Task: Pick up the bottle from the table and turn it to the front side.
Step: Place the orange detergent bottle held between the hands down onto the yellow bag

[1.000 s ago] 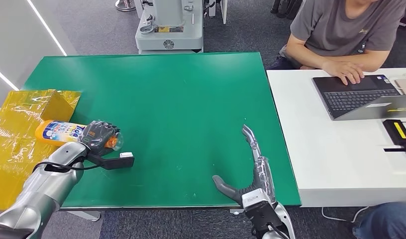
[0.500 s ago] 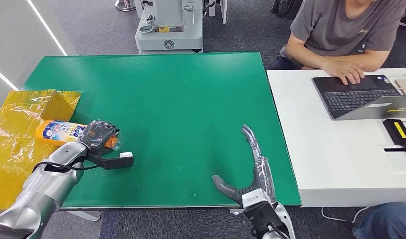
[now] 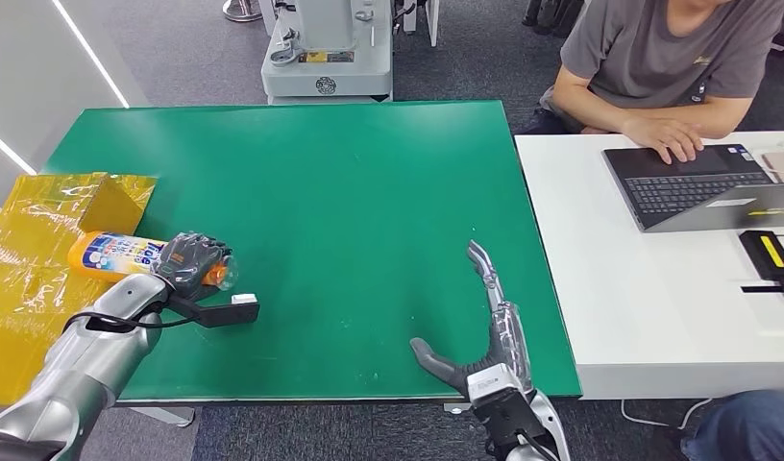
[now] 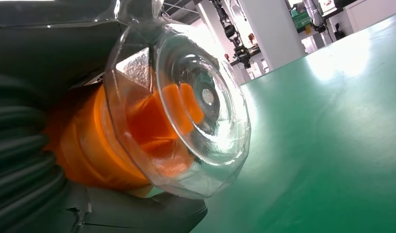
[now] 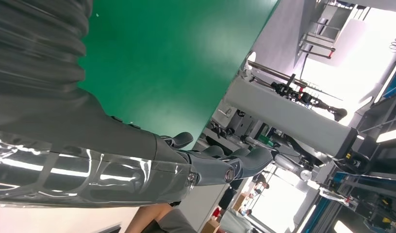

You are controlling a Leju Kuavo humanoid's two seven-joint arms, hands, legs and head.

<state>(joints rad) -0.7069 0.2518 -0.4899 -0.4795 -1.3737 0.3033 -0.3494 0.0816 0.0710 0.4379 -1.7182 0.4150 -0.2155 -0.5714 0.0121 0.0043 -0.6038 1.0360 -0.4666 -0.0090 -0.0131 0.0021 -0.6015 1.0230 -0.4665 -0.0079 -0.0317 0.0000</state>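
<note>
Left hand [image 3: 191,261] wrapped around the neck end of the bottle [image 3: 114,255], fingers clamped on it, over the left part of the green desk [image 3: 330,211]. Bottle lying on its side, orange body with a blue and white label, its base pointing toward the yellow plastic-covered box on the left end of the desk, its clear cap [image 4: 186,111] pointing toward the middle of the desk. Seen close in the left wrist view: clear cap over an orange nozzle, held low over the green surface; cannot tell whether touching it. Right hand [image 3: 479,322] held well above the near right part of the desk, fingers stretched straight forward, thumb splayed to the side, holding nothing, well apart from the bottle. Beside the green desk on the right, a white desk [image 3: 600,288] carrying an open laptop [image 3: 700,184], with a person [image 3: 657,58] in a grey shirt seated behind it, 1 hand at the keyboard. Beyond the far edge of the green desk, a pale grey machine base [image 3: 326,48] on the floor.
</note>
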